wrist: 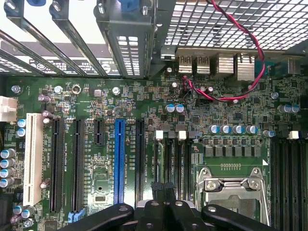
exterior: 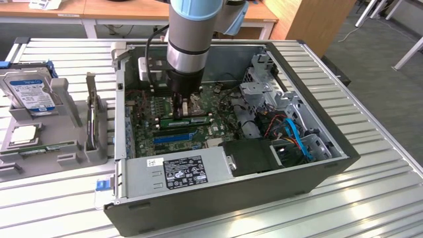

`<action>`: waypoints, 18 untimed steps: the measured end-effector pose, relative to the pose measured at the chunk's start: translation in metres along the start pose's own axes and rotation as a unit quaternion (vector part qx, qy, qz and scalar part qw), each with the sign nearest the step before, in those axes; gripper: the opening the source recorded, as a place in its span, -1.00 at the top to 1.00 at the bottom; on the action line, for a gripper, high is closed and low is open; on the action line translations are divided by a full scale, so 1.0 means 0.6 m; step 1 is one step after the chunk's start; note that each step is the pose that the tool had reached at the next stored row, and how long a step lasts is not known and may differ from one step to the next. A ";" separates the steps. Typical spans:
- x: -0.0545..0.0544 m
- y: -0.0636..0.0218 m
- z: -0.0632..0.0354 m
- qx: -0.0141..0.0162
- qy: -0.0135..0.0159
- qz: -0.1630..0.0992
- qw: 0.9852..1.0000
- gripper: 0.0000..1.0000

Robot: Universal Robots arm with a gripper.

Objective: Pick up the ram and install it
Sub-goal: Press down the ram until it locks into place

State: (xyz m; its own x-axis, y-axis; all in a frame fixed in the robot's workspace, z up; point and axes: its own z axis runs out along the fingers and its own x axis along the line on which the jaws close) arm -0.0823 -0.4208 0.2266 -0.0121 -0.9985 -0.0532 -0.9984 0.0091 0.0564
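Green ram point(exterior: 185, 120) sat on the motherboard point(wrist: 96, 144) in the case point(exterior: 317, 163) beneath the gripper point(wrist: 164, 186), whose fingers were pressed together.

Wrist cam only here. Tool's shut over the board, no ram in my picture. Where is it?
Observer: The ram lies on the board, right at the tip of the tool. Can't tell whether it's gripped or seated.
Operator: Anything outside the case?
Observer: A grey holder at the exterior view's left, with a hard drive standing in it.
Operator: How's the case sitting?
Observer: The case lies on its side, open side up, on a slatted table.
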 end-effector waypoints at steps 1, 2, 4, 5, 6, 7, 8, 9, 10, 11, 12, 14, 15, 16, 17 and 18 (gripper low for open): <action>0.000 0.000 0.000 0.000 0.000 0.000 1.000 0.80; 0.000 0.000 0.000 0.000 0.000 0.000 1.000 0.80; 0.000 0.000 0.001 0.000 0.000 0.000 1.000 0.80; 0.000 0.000 0.001 0.000 0.000 0.000 1.000 0.80; 0.000 0.000 0.001 0.000 0.000 0.000 1.000 0.80; 0.000 0.000 0.001 0.000 0.000 0.000 1.000 0.80; 0.000 0.000 0.001 0.000 0.000 0.000 1.000 0.80; 0.000 0.000 0.001 0.000 0.000 0.000 1.000 0.80; 0.000 0.000 0.001 0.000 0.000 0.000 1.000 0.80; 0.000 0.000 0.001 0.000 0.000 0.000 1.000 0.80; 0.000 0.000 0.002 0.000 0.000 0.000 1.000 0.80; 0.000 0.000 0.002 0.000 0.000 0.000 1.000 0.80; 0.000 0.000 0.002 0.000 0.000 0.000 1.000 0.80; 0.001 0.000 0.002 0.000 0.000 0.000 1.000 0.80; 0.001 0.000 0.003 0.000 0.000 0.000 1.000 0.80; 0.001 0.000 0.003 0.000 0.000 0.000 1.000 0.80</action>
State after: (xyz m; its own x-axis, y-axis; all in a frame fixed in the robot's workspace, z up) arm -0.0823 -0.4212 0.2249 -0.0121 -0.9985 -0.0530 -0.9984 0.0091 0.0565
